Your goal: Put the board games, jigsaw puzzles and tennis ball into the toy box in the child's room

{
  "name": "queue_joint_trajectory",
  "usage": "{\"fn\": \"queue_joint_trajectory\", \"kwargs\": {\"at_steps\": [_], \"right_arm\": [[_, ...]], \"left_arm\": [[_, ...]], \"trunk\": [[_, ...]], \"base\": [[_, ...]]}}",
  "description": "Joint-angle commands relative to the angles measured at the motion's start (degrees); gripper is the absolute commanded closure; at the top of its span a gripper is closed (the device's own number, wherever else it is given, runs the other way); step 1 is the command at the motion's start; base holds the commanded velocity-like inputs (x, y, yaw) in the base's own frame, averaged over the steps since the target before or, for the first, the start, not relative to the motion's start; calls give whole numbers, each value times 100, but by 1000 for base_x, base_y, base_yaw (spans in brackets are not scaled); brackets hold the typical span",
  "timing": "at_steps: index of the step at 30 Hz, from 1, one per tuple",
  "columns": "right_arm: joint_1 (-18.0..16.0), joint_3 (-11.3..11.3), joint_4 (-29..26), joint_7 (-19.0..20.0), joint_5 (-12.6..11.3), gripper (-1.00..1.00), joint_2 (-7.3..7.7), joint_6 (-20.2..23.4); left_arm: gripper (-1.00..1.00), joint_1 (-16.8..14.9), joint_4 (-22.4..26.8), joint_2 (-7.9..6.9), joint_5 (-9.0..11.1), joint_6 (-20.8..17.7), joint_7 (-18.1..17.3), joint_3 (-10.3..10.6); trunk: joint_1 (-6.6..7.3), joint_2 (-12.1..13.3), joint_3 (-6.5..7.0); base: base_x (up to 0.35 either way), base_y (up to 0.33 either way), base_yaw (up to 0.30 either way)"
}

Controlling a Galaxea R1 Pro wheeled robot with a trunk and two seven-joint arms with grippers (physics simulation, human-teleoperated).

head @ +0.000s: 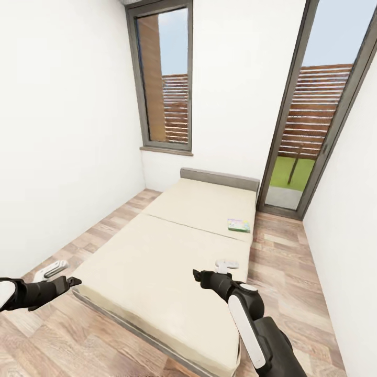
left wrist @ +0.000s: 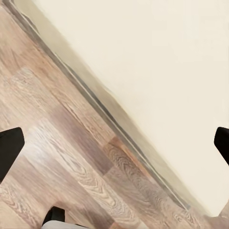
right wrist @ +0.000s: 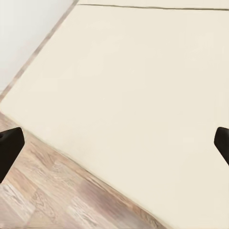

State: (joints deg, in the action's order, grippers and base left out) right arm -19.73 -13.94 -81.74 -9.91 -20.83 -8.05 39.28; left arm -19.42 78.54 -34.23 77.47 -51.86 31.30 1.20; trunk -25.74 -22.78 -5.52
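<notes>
One of the board games, a flat white and green box, lies on the bed near its far right edge, short of the grey headboard. My right gripper hovers open over the mattress's right side, well short of the box; its dark fingertips stand wide apart with nothing between them. My left gripper is open above the floor by the bed's near left corner, and its fingertips frame the mattress edge. The table, toy box, jigsaw puzzles and tennis ball are out of view.
White walls close in on both sides. A tall window sits behind the bed and a glass door stands at the far right. Strips of wooden floor run along both sides of the bed.
</notes>
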Motion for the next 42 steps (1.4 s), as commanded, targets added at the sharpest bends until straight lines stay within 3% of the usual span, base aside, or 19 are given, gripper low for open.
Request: {"fn": "queue_joint_trajectory", "kwargs": {"at_steps": [1,19,42], "right_arm": [[-5,-4,-9,-55,-63,-100,-1,18],[-5,5,104,-55,-54,-100,-19,10],[-5,5,122,-55,-53,-100,-26,13]], "left_arm": [[-100,-9,3,-4,58,0,60,12],[-100,-9,3,-4,58,0,60,12],[-100,-8,3,-3,58,0,60,12]], "trunk": [[-4,-14,-13],[-4,-14,-13],[-4,-14,-13]], "base": [[4,-14,294],[1,-9,294],[-32,-140,293]]}}
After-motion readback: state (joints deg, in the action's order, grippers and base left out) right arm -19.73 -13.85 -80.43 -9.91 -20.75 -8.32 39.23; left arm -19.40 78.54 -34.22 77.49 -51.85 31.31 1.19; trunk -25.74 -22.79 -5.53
